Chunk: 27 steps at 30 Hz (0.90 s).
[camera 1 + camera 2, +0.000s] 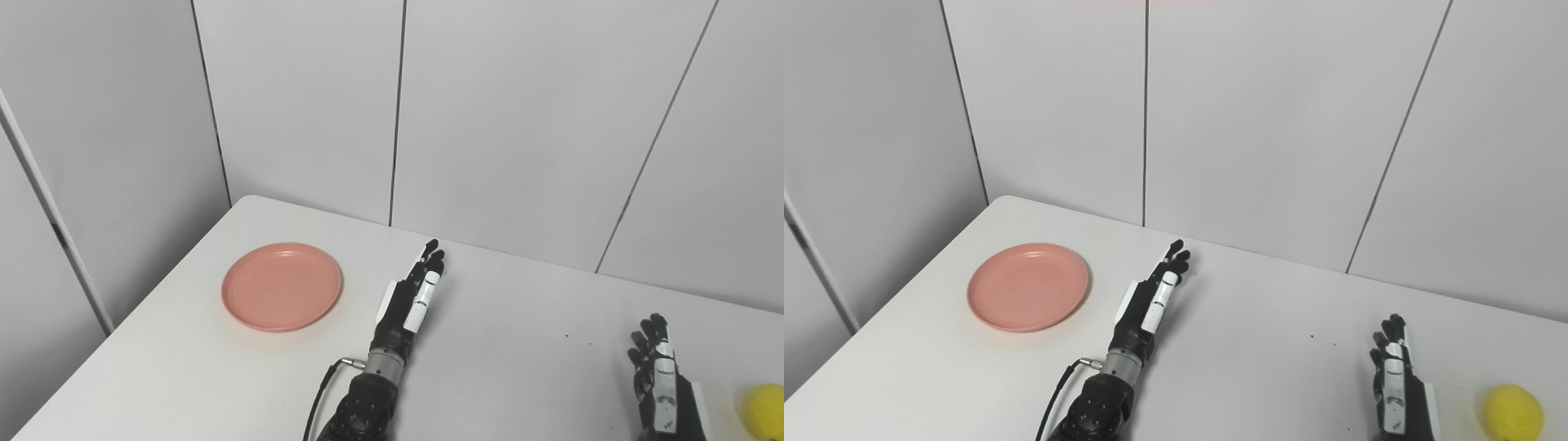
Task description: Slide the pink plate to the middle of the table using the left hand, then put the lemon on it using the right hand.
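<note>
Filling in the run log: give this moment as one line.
plate: far left, untouched | lemon: near right, on table | left hand: open, right of plate | right hand: open, left of lemon

The left hand point(411, 300) reaches forward on an outstretched arm, its fingers point(432, 257) straight, held side by side and pointing away from the robot, holding nothing; a black cable loops out just behind its metal wrist. The right hand point(1393, 373) sits well off to the right of the left one and drawn back nearer the body, standing edge-up with its fingers point(1390, 331) extended and slightly spread, also holding nothing, its forearm cut off by the picture's bottom edge.
</note>
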Each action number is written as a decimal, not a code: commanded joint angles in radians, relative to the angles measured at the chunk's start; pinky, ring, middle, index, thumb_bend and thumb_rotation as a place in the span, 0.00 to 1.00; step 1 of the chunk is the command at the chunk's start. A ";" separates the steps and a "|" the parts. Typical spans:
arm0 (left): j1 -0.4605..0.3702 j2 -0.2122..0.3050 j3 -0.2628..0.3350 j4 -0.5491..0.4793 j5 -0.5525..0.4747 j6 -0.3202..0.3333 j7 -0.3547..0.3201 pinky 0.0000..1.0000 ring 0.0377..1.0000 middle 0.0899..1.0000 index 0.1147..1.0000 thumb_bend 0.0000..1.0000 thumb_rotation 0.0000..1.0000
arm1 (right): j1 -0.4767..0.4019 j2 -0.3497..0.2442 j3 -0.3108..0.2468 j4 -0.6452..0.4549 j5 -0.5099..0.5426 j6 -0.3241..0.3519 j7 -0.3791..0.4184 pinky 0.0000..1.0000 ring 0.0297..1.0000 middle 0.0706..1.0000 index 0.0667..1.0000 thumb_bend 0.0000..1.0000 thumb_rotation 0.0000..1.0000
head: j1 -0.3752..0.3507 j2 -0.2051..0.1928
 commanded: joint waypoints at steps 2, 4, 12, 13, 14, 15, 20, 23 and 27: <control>-0.044 0.011 0.019 -0.071 -0.004 -0.015 0.012 0.91 0.91 0.91 0.90 0.55 1.00 | 0.015 0.004 -0.004 0.005 0.003 -0.028 0.004 1.00 0.98 0.98 0.99 0.58 1.00 | 0.002 0.000; -0.047 0.017 0.035 -0.095 -0.010 -0.002 0.014 0.91 0.90 0.91 0.90 0.55 1.00 | 0.016 0.005 -0.004 0.001 0.001 -0.020 0.002 1.00 0.98 0.98 0.99 0.58 1.00 | 0.003 -0.001; -0.060 0.063 0.098 -0.176 0.019 0.044 0.053 0.82 0.83 0.83 0.82 0.57 1.00 | 0.017 0.003 -0.002 -0.005 0.001 -0.013 0.006 1.00 0.98 0.98 0.99 0.59 1.00 | 0.006 -0.003; -0.063 0.069 0.106 -0.180 0.019 0.041 0.059 0.81 0.82 0.82 0.80 0.59 1.00 | 0.017 0.002 -0.002 -0.003 0.001 -0.016 0.007 1.00 0.99 0.98 0.99 0.59 1.00 | 0.007 -0.003; -0.065 0.075 0.112 -0.184 0.023 0.036 0.067 0.81 0.81 0.81 0.80 0.59 1.00 | 0.016 0.002 -0.002 -0.001 0.001 -0.019 0.008 1.00 0.99 0.98 0.99 0.59 1.00 | 0.007 -0.003; -0.066 0.083 0.117 -0.187 0.029 0.033 0.073 0.80 0.80 0.80 0.79 0.59 1.00 | 0.015 0.001 -0.002 0.002 0.003 -0.022 0.009 1.00 0.99 0.98 0.99 0.59 1.00 | 0.008 -0.004; -0.069 0.125 0.145 -0.204 0.043 0.042 0.092 0.86 0.79 0.78 0.76 0.61 1.00 | 0.014 0.001 -0.003 0.002 0.003 -0.012 0.007 1.00 0.98 0.98 1.00 0.60 1.00 | 0.010 -0.005; -0.070 0.153 0.166 -0.199 0.048 0.030 0.109 0.84 0.79 0.78 0.75 0.58 1.00 | 0.013 -0.001 -0.003 0.003 0.004 -0.016 0.010 1.00 0.98 0.98 1.00 0.60 1.00 | 0.012 -0.006; -0.077 0.194 0.198 -0.168 0.049 0.019 0.131 0.85 0.79 0.78 0.75 0.62 1.00 | 0.014 0.000 -0.004 -0.001 0.006 -0.007 0.007 1.00 0.98 0.98 0.99 0.60 1.00 | 0.014 -0.007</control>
